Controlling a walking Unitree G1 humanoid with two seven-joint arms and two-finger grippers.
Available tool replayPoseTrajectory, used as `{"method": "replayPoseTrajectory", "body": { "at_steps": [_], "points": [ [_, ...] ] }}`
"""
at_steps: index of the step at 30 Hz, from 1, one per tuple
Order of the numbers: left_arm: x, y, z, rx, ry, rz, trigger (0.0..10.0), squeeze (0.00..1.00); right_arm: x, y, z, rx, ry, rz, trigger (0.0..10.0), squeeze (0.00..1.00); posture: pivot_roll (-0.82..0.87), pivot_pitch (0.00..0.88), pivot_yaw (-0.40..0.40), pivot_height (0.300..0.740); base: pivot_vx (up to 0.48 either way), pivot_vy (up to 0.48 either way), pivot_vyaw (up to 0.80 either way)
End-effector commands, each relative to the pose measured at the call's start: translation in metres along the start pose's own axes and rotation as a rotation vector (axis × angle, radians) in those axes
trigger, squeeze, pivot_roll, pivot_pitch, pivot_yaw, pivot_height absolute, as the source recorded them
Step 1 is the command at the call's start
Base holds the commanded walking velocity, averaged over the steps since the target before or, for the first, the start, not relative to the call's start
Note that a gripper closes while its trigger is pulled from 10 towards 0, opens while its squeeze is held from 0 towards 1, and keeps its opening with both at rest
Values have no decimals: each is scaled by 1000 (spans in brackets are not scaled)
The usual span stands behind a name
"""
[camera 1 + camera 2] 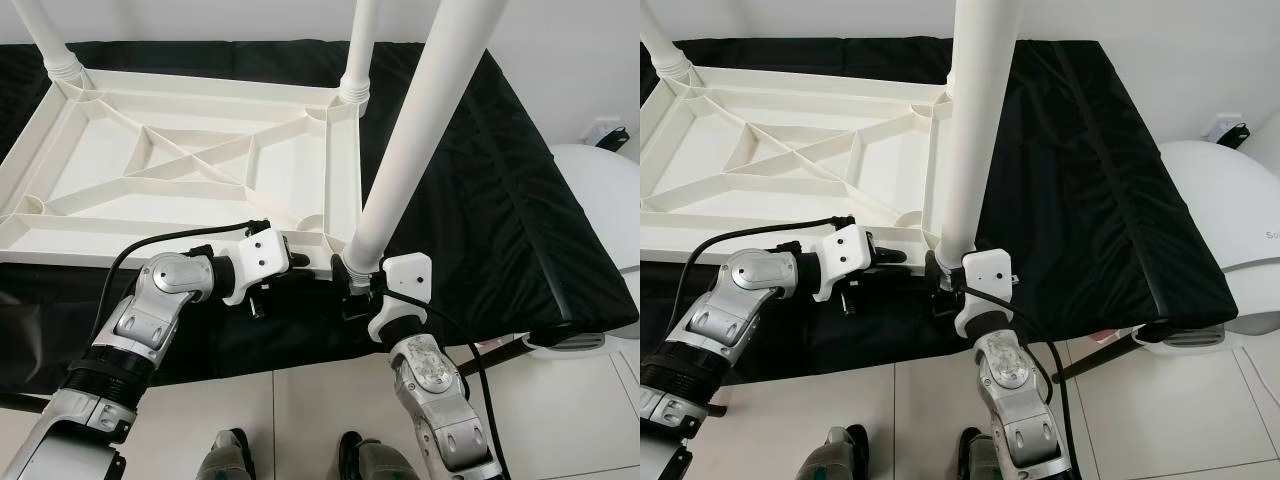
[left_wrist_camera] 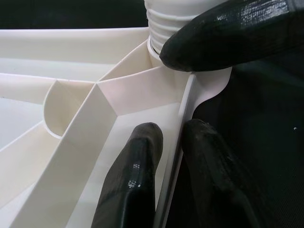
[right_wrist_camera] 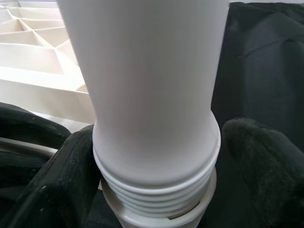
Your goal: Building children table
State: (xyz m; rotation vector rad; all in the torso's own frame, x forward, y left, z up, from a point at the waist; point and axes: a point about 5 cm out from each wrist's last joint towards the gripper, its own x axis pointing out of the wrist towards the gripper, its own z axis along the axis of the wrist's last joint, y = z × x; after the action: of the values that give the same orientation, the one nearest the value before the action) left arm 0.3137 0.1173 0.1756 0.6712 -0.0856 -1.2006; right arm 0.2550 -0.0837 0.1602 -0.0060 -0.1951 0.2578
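One leg (image 1: 415, 140) stands at the near right corner of the upturned tabletop (image 1: 180, 165) on black cloth (image 1: 500, 180); the right gripper (image 3: 156, 190) clasps its threaded base, the left gripper (image 2: 168, 175) pinches the near rim. Next, likely, twisting the leg home while bracing the top

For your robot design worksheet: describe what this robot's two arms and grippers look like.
Both arms are jointed silver metal with black bands. Each wrist carries a white block, and a black cable loops along each arm. The left gripper and right gripper have long, rounded, matte black fingers.
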Motion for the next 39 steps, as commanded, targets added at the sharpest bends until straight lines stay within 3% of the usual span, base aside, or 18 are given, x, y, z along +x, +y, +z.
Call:
{"method": "replayPoseTrajectory", "body": {
  "at_steps": [1,9,14,25,26,39],
  "points": [
    [-8,2,-6,-31,8,47,10000,0,-3,-4,-2,3,3,-1,10000,0,98,247,-17,740,0,0,0],
    [-7,0,-6,-31,8,38,10000,0,0,-15,3,-3,-35,29,10000,0,88,249,-13,740,0,0,0],
    [-5,0,-6,-29,7,26,10000,0,0,-28,8,-13,-54,173,10000,0,79,249,-10,740,0,0,0],
    [-4,1,-6,-27,4,26,10000,0,1,-33,8,-39,-60,205,10000,0,79,243,-12,740,0,0,0],
    [-4,1,-6,-27,3,29,10000,0,3,-34,11,-31,-84,210,0,0,81,240,-14,740,0,0,0],
    [-6,2,-6,-22,7,38,10000,0,11,-42,22,-22,-154,207,0,0,87,226,-16,740,0,0,0]
  ]
}}
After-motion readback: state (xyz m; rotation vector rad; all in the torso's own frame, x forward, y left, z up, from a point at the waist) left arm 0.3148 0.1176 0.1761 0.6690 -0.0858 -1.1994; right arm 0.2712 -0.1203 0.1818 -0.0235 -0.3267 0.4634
